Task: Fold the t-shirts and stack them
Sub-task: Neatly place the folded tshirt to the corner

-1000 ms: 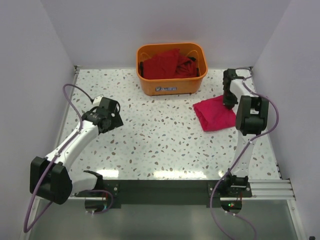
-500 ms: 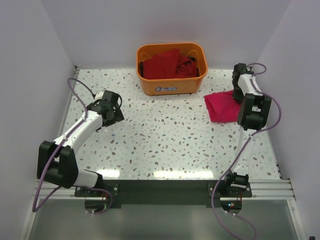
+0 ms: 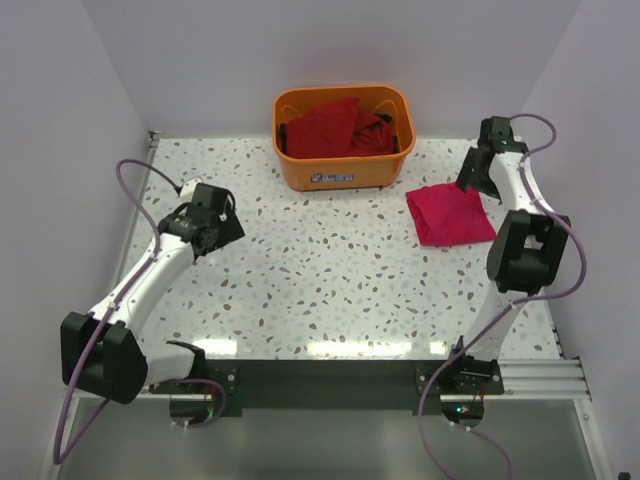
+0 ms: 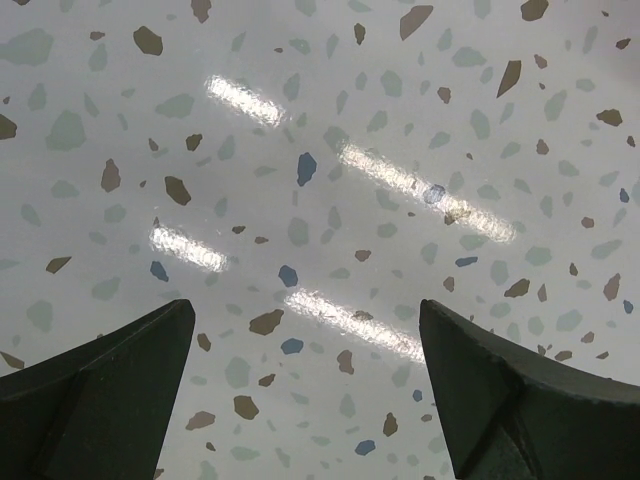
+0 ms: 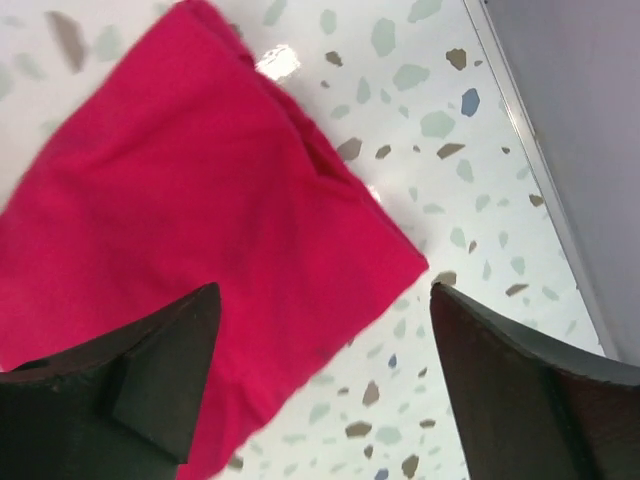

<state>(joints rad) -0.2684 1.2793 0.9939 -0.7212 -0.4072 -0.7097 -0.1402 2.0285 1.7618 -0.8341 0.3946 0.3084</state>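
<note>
A folded bright crimson t-shirt (image 3: 449, 213) lies flat on the table at the right; the right wrist view shows it as a pink-red square (image 5: 200, 250). My right gripper (image 3: 478, 180) hovers just above its far right corner, open (image 5: 325, 330), with nothing between the fingers. Darker red t-shirts (image 3: 335, 128) are piled in the orange basket (image 3: 345, 172) at the back centre. My left gripper (image 3: 205, 238) is at the left side of the table, open (image 4: 305, 345) over bare speckled surface.
The right wall and the table's metal edge strip (image 5: 530, 160) run close beside the folded shirt. The arm bases (image 3: 330, 380) sit on a dark rail at the near edge. The left wall is close to the left arm.
My right gripper let go of the crimson t-shirt, opened and lifted toward the back right. The shirt slid right and now lies flat. The left arm swung back slightly toward the left.
</note>
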